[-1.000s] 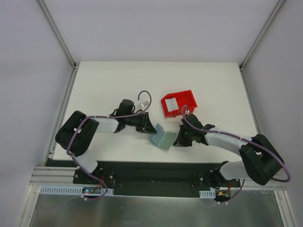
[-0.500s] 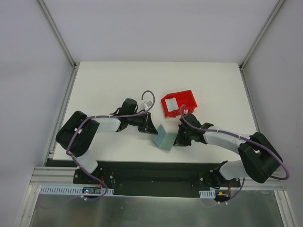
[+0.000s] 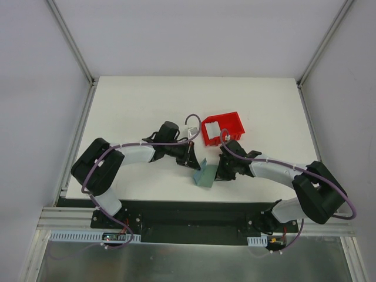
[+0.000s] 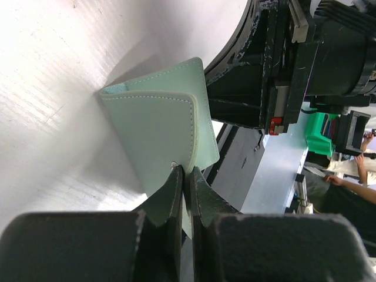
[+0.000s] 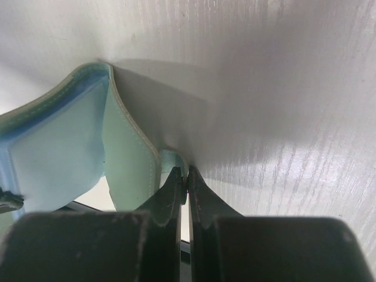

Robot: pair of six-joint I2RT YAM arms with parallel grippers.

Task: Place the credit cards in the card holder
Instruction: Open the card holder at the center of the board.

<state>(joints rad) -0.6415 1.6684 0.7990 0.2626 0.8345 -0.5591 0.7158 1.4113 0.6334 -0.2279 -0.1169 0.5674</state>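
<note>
On the left, one thin flap of the card holder [image 3: 205, 174] is being pinched by the left gripper [image 3: 192, 160]. In the left wrist view, the two fingers are being pressed tight together on the flap's edge, right beside the tiny round snap [image 4: 173, 164].

In the middle, near the front edge of the white tabletop [image 3: 135, 106], the grey-green card holder is being held partly open between the two grippers. One side is being held tilted up toward the left gripper. The other side is lying low on the tabletop. In the right wrist view, its pale blue inside is being shown.

On the right, the other edge of the card holder is being pinched by the right gripper [image 3: 218, 171]. Its fingers are also being pressed together, with a small bit of green edge caught between the tips.

Just behind the right gripper, a pale card [image 3: 212, 129] is being kept in the left part of a red bin [image 3: 234, 124]. The bin is sitting apart from the card holder.
</note>
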